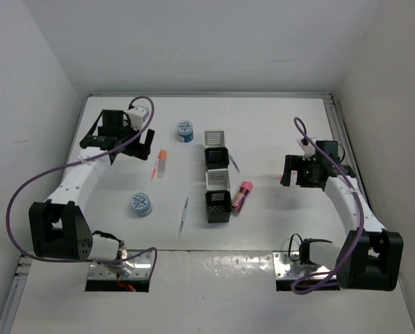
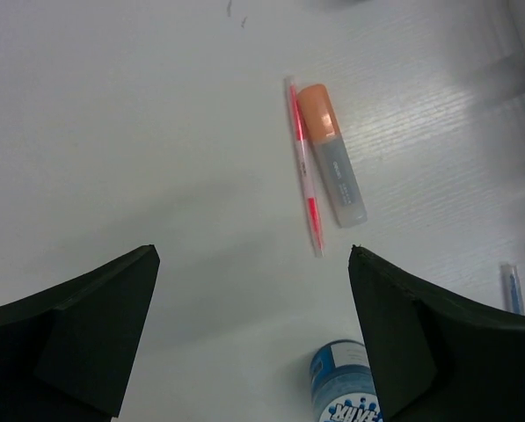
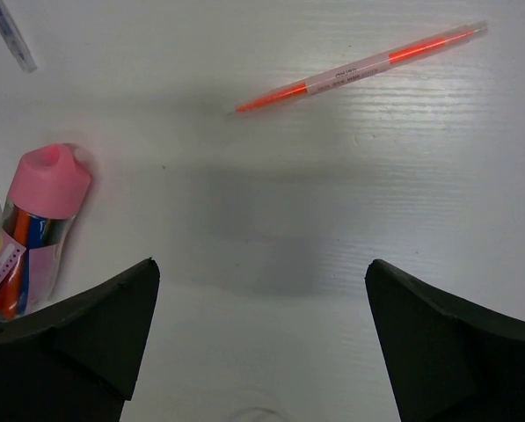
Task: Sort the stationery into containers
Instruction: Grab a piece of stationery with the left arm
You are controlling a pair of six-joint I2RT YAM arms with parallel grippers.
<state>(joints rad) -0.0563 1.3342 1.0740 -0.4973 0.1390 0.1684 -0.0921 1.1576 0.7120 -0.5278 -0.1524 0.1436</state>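
- Containers (image 1: 217, 177): joined row of 4 square cups mid-surface (image 1: 263, 118), running near to far, white & black mesh alternating; contents can't be made out
- Far roll (image 1: 185, 130), blue-white, sits just left of the row's far end
- Near roll (image 1: 142, 204) is well left of the row's near end; its top peeks in at the bottom of the left wrist view
- Orange-cap stick (image 2: 332, 154) lies flat left of the row, w/ a thin pink pen (image 2: 304, 176) right alongside it
- Grey pen (image 1: 183, 216) lies flat, left of the nearest black cup, apart from it
- Pink marker (image 3: 33, 229) lies flat, just right of the near cups
- Orange-red pen (image 3: 359, 69) lies flat in front of the right jaws
- Left jaws: spread wide, nothing in them, above bare surface, orange-cap stick straight ahead
- Right jaws: spread wide too, nothing held, pink marker off to one side
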